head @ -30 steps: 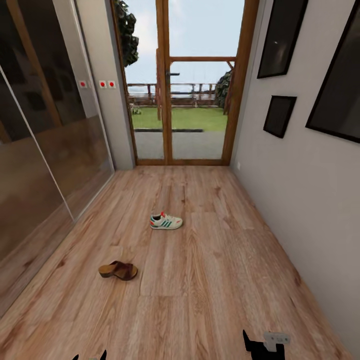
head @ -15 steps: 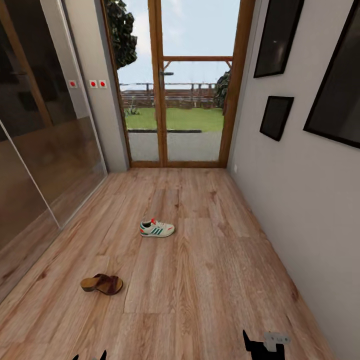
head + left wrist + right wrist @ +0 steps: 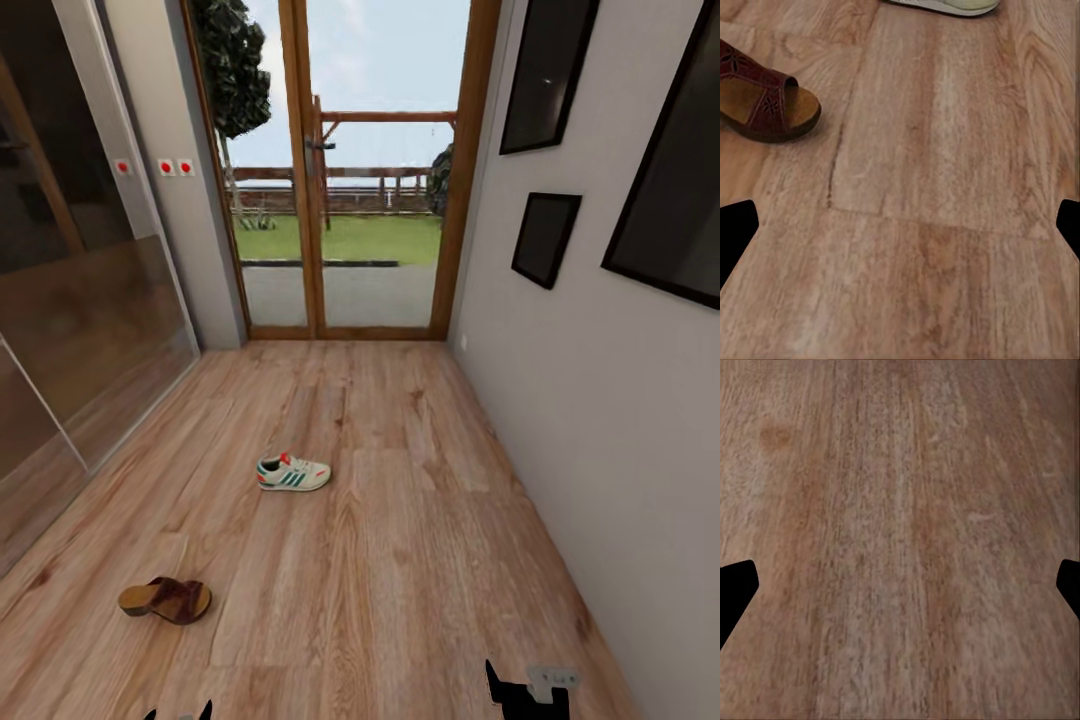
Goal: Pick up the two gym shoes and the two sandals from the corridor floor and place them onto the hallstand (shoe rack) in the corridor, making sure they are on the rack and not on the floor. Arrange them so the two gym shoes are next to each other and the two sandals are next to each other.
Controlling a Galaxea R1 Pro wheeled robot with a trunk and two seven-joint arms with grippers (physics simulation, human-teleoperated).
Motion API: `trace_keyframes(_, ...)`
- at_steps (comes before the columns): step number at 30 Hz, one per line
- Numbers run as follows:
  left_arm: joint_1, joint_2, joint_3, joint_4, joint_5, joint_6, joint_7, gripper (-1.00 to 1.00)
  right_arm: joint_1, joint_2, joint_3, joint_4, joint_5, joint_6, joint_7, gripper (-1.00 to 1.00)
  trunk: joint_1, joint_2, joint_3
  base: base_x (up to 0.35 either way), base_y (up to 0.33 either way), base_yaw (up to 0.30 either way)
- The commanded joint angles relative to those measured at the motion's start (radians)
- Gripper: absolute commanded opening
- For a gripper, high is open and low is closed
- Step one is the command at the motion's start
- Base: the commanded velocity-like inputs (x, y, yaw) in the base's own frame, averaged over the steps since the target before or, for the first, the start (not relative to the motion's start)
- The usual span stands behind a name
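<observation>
One gym shoe (image 3: 293,472), off-white with green stripes and a red tongue, lies on its sole on the corridor floor (image 3: 400,560) ahead of me. One dark brown sandal (image 3: 165,600) rests nearer, to the left. In the left wrist view the sandal (image 3: 761,97) is close ahead and the gym shoe's sole (image 3: 945,6) shows at the edge. My left gripper (image 3: 900,232) is open above bare planks. My right gripper (image 3: 900,592) is open over bare floor (image 3: 900,510). Both grippers' tips, left (image 3: 178,712) and right (image 3: 527,692), peek in low in the head view. The other shoe, the other sandal and the hallstand are out of view.
A wood-framed glass door (image 3: 340,200) closes the corridor's far end. Glossy sliding panels (image 3: 80,300) line the left side. The grey right wall (image 3: 600,420) carries dark picture frames (image 3: 545,238). Open floor lies between the shoes and the right wall.
The whole head picture has shifted: the camera has moved forward, so the shoe and sandal sit lower and further left. Neither has moved on the floor. Grippers unchanged.
</observation>
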Motion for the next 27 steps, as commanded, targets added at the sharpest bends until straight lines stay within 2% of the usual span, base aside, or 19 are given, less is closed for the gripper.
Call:
trace_keyframes(1,-0.001,0.000,0.001,0.001,0.010,0.000,-0.010,1.00,0.000,0.000,-0.008,0.001,-0.002,-0.003,0.009,1.00,0.000,0.000,-0.001,0.231,-0.203,0.000)
trace_keyframes(27,-0.001,0.001,0.004,0.001,0.014,0.000,-0.010,1.00,0.000,0.001,-0.008,0.001,-0.001,-0.003,0.009,1.00,0.000,0.000,-0.001,0.244,-0.189,0.000)
